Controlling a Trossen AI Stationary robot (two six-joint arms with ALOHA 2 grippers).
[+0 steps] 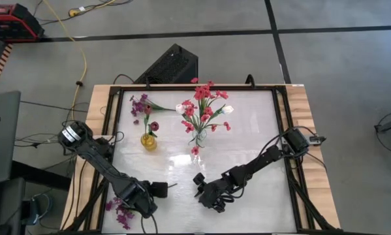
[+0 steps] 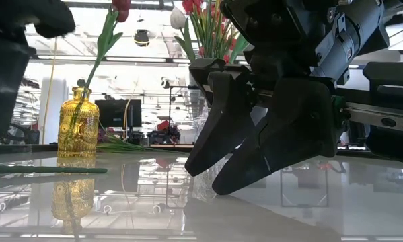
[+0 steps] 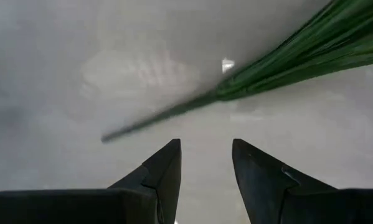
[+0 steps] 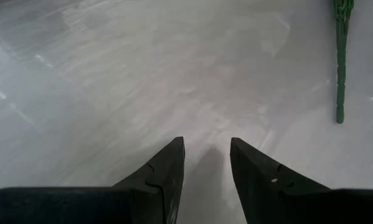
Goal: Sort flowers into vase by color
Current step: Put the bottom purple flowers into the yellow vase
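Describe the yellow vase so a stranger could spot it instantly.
On the white table, look left of centre, beside the clear vase packed with red-pink flowers. The yellow vase is a small amber glass bottle holding two dark maroon blooms.

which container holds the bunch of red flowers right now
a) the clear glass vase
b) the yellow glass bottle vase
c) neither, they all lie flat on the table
a: in the high view the red flower bunch rises from the clear glass vase, while the small yellow glass bottle vase to its left holds two dark red blooms on green stems.
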